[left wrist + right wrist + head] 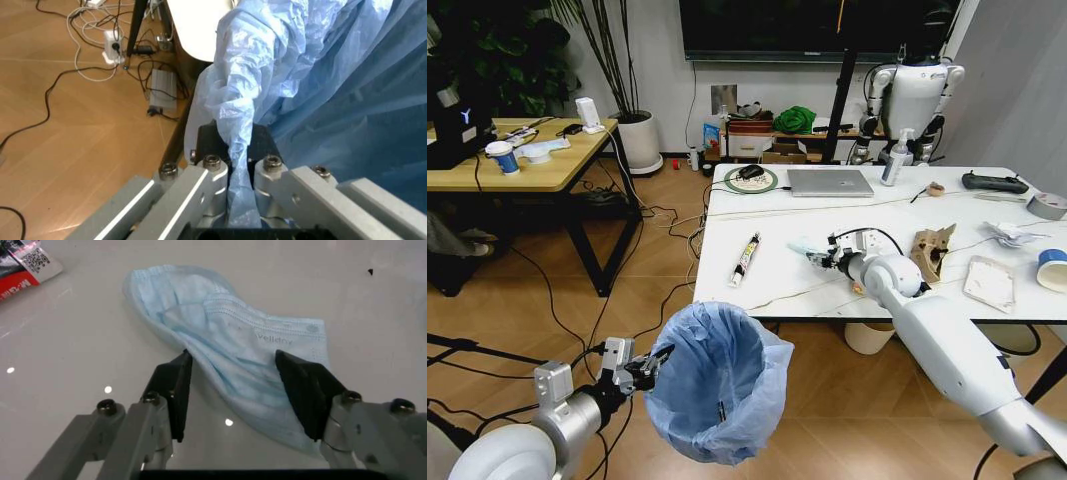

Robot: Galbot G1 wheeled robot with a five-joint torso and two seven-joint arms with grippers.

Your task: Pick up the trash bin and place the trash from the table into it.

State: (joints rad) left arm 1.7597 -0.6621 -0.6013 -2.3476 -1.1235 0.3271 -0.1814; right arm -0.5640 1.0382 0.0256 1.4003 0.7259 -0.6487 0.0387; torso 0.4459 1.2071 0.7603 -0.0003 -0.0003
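Bin (717,385) hangs off the floor at 6 o'clock below the desk (777,280), its rim liner clenched in our left gripper (653,362). Our right gripper (243,390), fingers released, straddles a blue mask (233,345) on the desk. We judge the step: picking litter; next, close squarely on the mask.
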